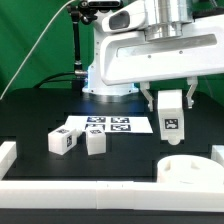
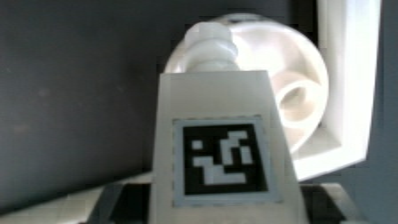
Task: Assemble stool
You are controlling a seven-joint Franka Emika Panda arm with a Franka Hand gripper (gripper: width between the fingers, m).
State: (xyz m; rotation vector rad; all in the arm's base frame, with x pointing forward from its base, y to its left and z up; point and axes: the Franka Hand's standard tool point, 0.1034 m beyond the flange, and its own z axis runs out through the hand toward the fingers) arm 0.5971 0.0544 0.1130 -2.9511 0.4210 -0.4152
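Item one, the leg (image 1: 170, 118): your gripper (image 1: 169, 100) stands about half open and is clamped on its sides, holding it upright, clear of the counter (image 1: 40, 110), with the tag facing outward. Its long axis runs vertically, and the wrist view shows its ribbed tip (image 2: 214, 45) aimed away from the gripper toward the seat (image 1: 186, 168). Item two, the seat: a round rimmed disc lying flat on the counter, below the leg and slightly toward the exterior view's right, apart from it. You cannot tell which socket the tip faces. Items three and four: the first spare leg (image 1: 62, 141) and the second spare leg (image 1: 96, 142) lie beside the marker board (image 1: 108, 124), well apart from the seat. A front rail (image 1: 70, 190) borders the counter.
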